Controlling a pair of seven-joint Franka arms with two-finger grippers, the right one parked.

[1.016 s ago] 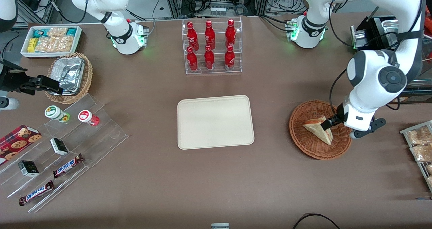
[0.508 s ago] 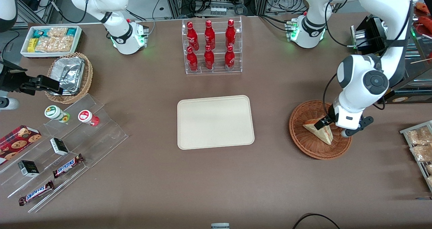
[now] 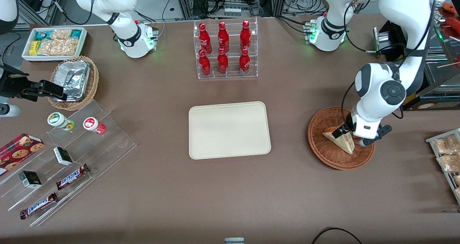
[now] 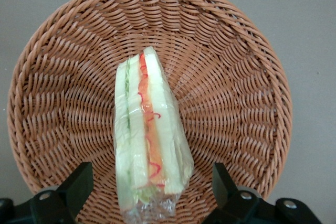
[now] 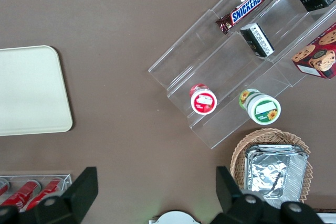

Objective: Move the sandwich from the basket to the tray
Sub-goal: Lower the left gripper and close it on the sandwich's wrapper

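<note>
Partly hidden by the arm — sandwich (image 4: 149, 140) in basket (image 3: 325, 154); gripper (image 4: 152, 195) open, fingers (image 4: 79, 184) straddling it. Readable: Snickers bars (image 3: 72, 176).

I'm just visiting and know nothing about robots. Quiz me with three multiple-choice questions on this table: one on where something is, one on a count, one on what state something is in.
1. Where is the sandwich?
A. on the tray
B. in the basket
C. on the bare table

2. How many red bottles stand in the clear rack?
A. four
B. six
C. eight

3. How is the gripper over the sandwich?
A. open, a finger on each side
B. shut on the sandwich
C. shut on a bottle

Answers:
1. B: the sandwich lies in the reddish-brown basket; the tray has nothing on it.
2. B: the red bottles stand in two rows of three in the rack.
3. A: the wrist view shows the gripper with its fingers spread, neither touching the sandwich.
</note>
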